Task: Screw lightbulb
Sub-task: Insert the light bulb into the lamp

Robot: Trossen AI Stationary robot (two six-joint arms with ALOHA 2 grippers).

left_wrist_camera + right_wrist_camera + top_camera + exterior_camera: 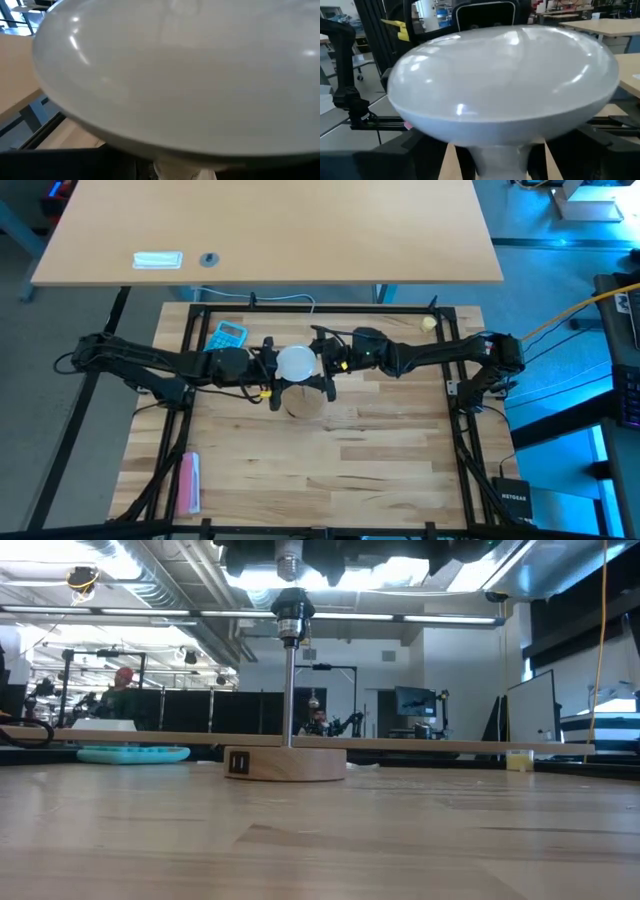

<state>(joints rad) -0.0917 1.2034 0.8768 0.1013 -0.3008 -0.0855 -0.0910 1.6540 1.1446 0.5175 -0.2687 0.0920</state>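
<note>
Now I am holding the lightbulb over the black socket on its post, both my left gripper and right gripper beside it; whether either is clamped, I cannot tell. Next, I judge, lowering straight and turning.

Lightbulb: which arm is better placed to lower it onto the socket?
Hard to call: both claws, left and right, flank the lightbulb. In the low view its base hangs just above the socket.
</note>
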